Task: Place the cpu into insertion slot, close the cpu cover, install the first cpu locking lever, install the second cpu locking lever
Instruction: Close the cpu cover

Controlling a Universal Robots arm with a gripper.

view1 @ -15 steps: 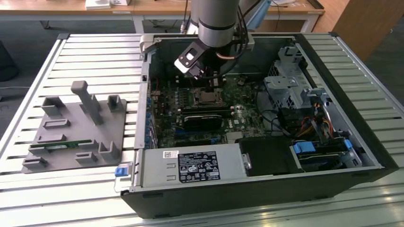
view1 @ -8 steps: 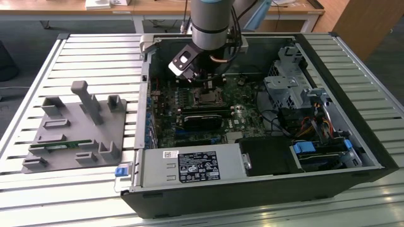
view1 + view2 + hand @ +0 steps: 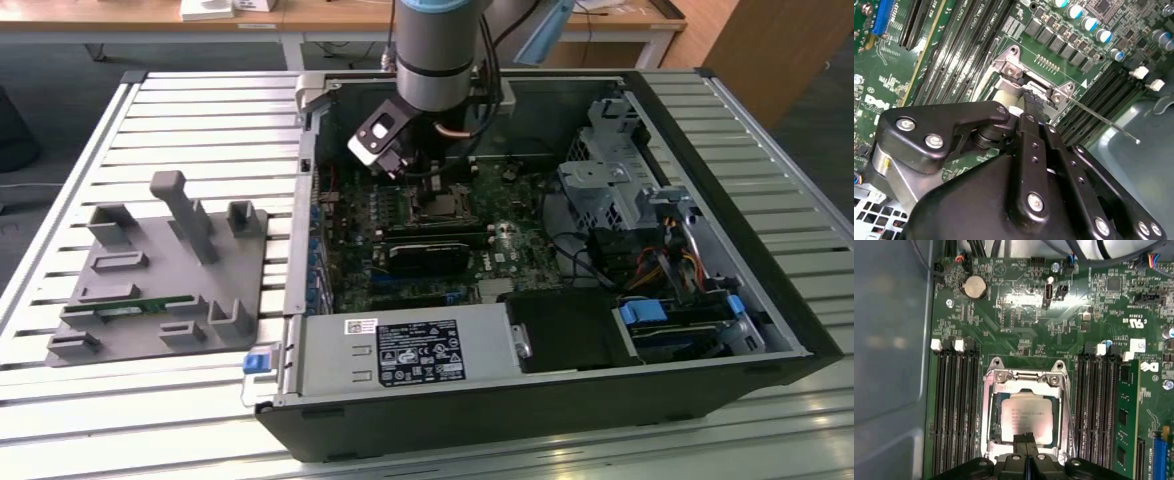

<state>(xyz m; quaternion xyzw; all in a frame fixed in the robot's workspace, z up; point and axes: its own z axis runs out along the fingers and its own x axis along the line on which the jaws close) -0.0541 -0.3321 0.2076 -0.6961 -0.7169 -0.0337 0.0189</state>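
The gripper (image 3: 1025,437) has its fingers pressed together with nothing between them. Their tip sits low over the edge of the insertion slot (image 3: 995,407) nearest the arm, touching the metal there or just short of it; I cannot tell which. Inside the slot lies the cpu (image 3: 1026,415), flat and square to it. The cpu cover (image 3: 1024,383) lies down around the cpu, its window framing the chip.

In the second wrist view a thin locking lever (image 3: 1104,120) reaches out from a corner of the slot and looks free of its catch, so the latching seems not yet done. By that, the work stands at the cover and levers. To do it well, the joined fingers should bear straight down on metal, never on the chip's face, and keep off the memory slots (image 3: 956,410) on either side of the slot. Beyond the slot, a coin battery (image 3: 974,287) sits on the board.
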